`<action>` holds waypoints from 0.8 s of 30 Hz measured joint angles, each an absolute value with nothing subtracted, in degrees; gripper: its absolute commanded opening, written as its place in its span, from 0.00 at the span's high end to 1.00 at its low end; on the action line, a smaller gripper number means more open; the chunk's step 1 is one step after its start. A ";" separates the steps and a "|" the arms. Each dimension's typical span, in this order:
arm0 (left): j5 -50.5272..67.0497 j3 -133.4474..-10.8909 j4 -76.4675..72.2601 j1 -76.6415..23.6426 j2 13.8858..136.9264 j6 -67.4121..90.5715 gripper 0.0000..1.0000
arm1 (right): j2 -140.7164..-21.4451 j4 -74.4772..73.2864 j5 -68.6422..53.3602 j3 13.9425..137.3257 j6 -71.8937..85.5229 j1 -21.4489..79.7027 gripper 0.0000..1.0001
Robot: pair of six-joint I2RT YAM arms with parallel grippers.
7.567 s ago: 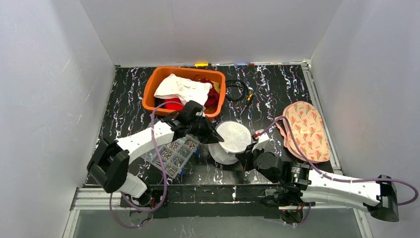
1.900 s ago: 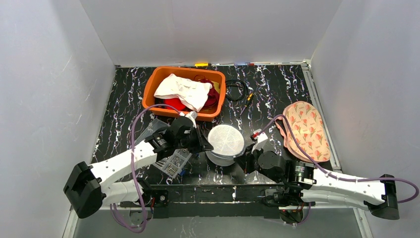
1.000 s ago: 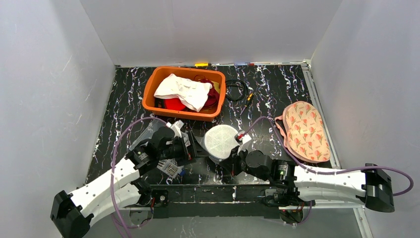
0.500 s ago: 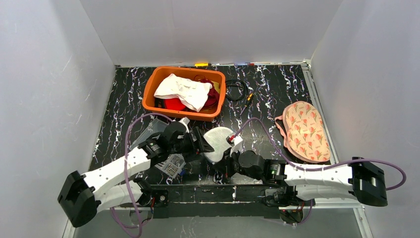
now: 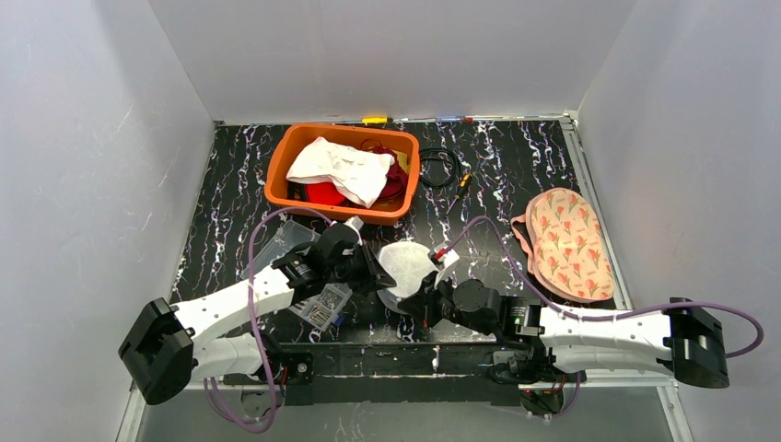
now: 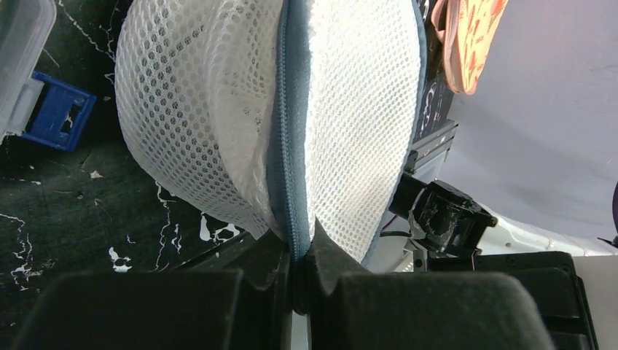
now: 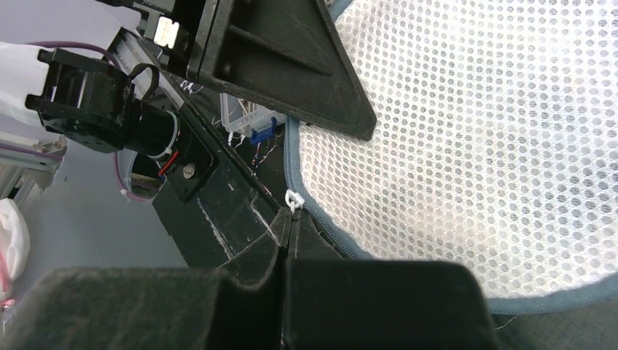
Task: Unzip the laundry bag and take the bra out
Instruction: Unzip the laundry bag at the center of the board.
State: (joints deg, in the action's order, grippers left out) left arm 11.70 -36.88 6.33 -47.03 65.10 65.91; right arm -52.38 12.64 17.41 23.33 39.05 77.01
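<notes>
Near the front edge of the table (image 5: pixel 516 157), between the two arms, you have the laundry bag (image 5: pixel 405 265) tilted up on edge, its zip closed as far as the left wrist view shows. Your left gripper (image 6: pixel 297 251) is pinched on the blue zip seam; your right gripper (image 7: pixel 288 235) is pressed together on the blue rim, right by the white zipper pull (image 7: pixel 292 198). Floral pouch (image 5: pixel 564 241) lies well apart, by the table's right edge.
</notes>
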 measured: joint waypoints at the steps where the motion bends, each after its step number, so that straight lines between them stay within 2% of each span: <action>1: 11.55 -37.19 6.52 -47.11 65.04 65.63 1.00 | -52.12 12.43 17.54 23.33 39.05 77.01 0.99; 7: 11.18 -38.09 7.31 -47.11 64.66 64.75 1.00 | -48.64 8.51 19.38 23.35 39.05 77.03 0.99; 15: 12.43 -38.11 5.91 -46.81 64.31 62.85 1.00 | -37.08 -6.33 26.55 23.40 40.49 77.36 0.99; 19: 17.74 -38.79 2.50 -45.19 65.98 60.20 1.00 | -31.86 -13.45 30.22 23.57 40.75 77.38 0.99; 24: 25.52 -44.84 0.62 -43.46 75.02 54.76 1.00 | -29.21 -17.98 31.73 23.57 40.32 77.38 0.99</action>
State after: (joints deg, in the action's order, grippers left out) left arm 25.52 -44.84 0.62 -43.46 75.02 54.76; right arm -29.21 -17.98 31.73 23.57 40.32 77.38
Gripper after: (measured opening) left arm 0.034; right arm 0.029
